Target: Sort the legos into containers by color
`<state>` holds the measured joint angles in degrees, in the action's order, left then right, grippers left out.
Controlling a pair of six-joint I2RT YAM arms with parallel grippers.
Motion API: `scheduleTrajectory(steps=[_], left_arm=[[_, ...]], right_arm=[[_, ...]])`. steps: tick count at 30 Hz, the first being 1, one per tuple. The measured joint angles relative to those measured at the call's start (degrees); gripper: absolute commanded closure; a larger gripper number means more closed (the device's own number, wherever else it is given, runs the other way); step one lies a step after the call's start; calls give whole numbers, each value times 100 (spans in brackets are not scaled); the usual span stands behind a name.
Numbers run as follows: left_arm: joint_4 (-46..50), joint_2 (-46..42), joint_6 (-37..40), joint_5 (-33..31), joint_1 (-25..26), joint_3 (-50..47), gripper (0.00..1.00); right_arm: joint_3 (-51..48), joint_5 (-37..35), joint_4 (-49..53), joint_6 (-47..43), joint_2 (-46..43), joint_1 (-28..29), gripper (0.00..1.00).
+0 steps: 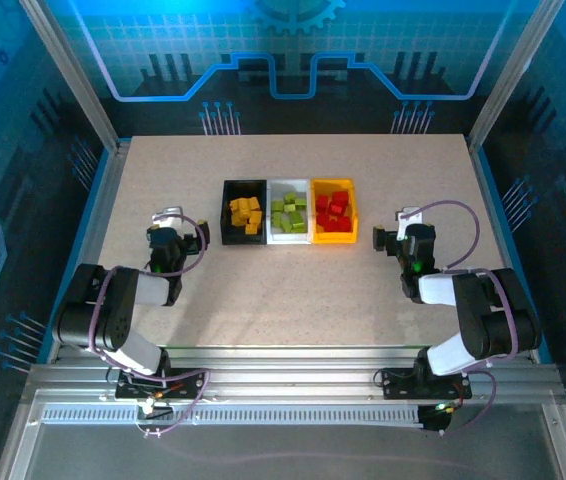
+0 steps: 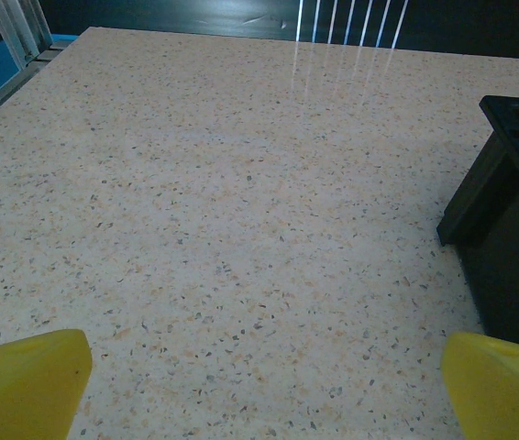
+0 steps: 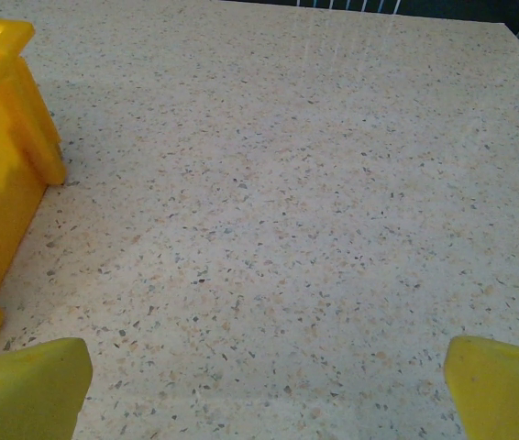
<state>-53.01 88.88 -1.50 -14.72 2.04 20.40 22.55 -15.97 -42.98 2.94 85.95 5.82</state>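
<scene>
Red, lime-green, yellow-orange plastic bricks (image 1: 288,212) lie sorted in three rectangular bins (image 1: 289,238) between left fingers (image 2: 21,385) and right fingers (image 3: 502,385), both spread, empty.

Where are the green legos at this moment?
In the top view, the green legos lie inside the white bin, between the black bin on its left and the yellow-orange bin on its right.

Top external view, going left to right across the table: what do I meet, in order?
left gripper, open → black bin holding yellow-orange bricks → white bin holding lime green bricks → yellow-orange bin holding red bricks → right gripper, open
</scene>
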Motion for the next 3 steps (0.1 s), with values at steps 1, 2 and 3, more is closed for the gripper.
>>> scheduleTrajectory(steps=[1, 2, 3], left_arm=[[0, 0, 0, 0, 0, 0, 1], [-2, 0, 0, 0, 0, 0, 1], [-2, 0, 2, 0, 0, 0, 1]], right_arm=[[0, 2, 0, -2, 0, 0, 0], [0, 2, 0, -2, 0, 0, 0], [0, 2, 0, 0, 0, 0, 0]])
